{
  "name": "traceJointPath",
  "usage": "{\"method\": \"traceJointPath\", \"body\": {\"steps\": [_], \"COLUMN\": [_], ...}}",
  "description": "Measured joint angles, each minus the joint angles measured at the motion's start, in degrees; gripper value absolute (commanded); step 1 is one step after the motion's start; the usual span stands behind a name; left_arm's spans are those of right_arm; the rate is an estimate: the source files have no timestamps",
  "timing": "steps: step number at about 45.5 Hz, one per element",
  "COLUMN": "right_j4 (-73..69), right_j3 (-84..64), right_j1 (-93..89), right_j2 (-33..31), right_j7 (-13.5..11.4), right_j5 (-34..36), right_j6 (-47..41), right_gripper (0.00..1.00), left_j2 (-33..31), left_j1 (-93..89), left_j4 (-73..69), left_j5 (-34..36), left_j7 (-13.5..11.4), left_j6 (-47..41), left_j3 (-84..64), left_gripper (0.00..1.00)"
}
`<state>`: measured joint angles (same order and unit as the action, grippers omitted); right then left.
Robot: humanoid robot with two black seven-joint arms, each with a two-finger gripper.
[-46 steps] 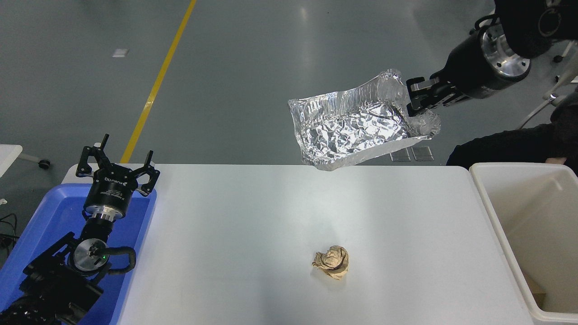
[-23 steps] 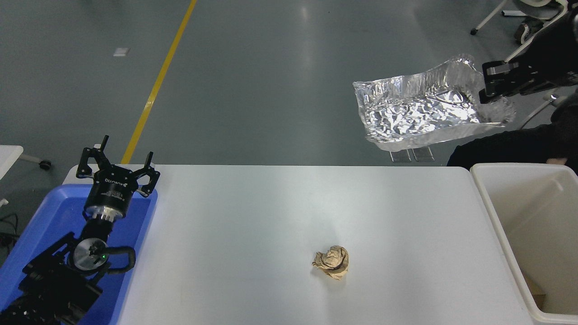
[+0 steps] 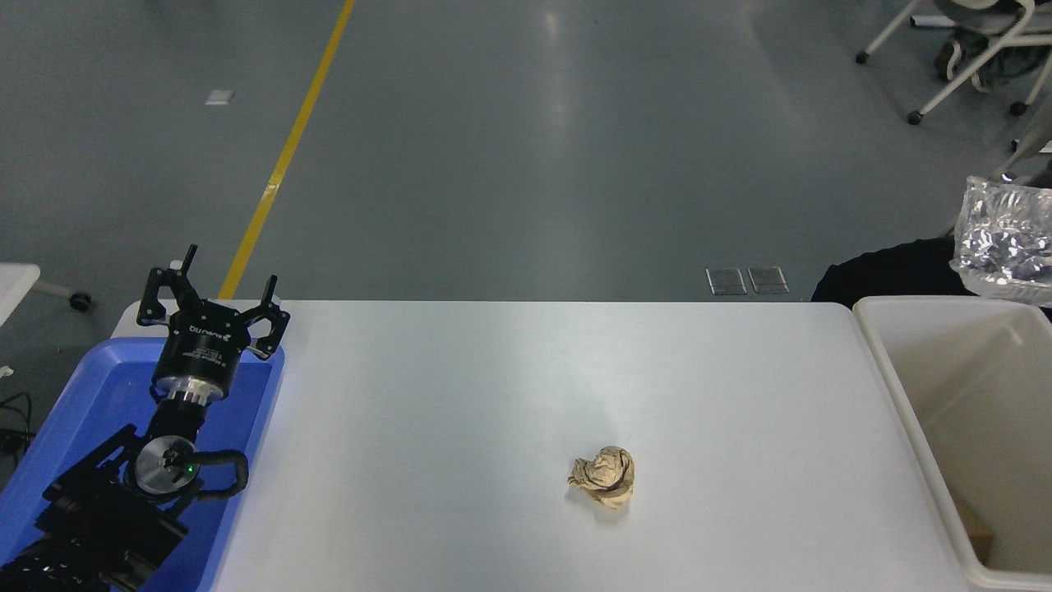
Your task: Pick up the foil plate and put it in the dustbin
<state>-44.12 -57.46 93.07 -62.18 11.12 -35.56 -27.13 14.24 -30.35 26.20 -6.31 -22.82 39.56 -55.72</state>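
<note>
Crinkled shiny foil plate (image 3: pixel 1004 242); smooth matt plastic dustbin (image 3: pixel 896 386).

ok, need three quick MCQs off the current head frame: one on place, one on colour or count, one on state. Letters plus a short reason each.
1. Where is the foil plate?
A. flat on the table
B. in the air at the right edge, above the dustbin's far rim
C. in the blue tray

2. What colour is the crumpled paper ball on the table?
A. brown
B. green
C. red

3. How are the left gripper fingers?
A. shut on the paper ball
B. spread open, holding nothing
C. shut on the tray rim

Answers:
1 B: the foil shows only at the right edge, above the dustbin, off the table.
2 A: the ball is tan-brown.
3 B: the fingers stand apart over the blue tray, nothing between them.
</note>
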Motion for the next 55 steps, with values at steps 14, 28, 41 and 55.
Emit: {"method": "traceJointPath", "body": {"steps": [14,28,41,55], "right_j4": [23.4,36.75,39.39,38.29], "right_j3": [20.75,26.77,28.1,28.17], "right_j1": [-36.3,-53.49,-57.72,-57.51], "right_j2": [12.84,25.85,30.23,31.16], "right_j7": [-2.09,-8.63,-11.01,-11.33], "right_j5": [16.65,36.42,42.66,43.86], "right_j6": [8.13,16.34,20.71,21.36], "right_gripper": [0.0,0.0,1.0,1.0], "left_j2": [0.02,0.0,0.0,0.0], "left_j1": [0.03,0.04,0.04,-0.03], "left_j4": [-0.01,-0.01,-0.01,-0.01], "left_j5": [-0.01,-0.01,-0.01,-0.02], "left_j7": [0.0,0.0,-0.03,-0.03], "left_j6": [0.0,0.0,0.0,0.0], "left_j3": [0.0,-0.07,-0.09,-0.02], "left_gripper": [1.0,1.0,1.0,1.0]}}
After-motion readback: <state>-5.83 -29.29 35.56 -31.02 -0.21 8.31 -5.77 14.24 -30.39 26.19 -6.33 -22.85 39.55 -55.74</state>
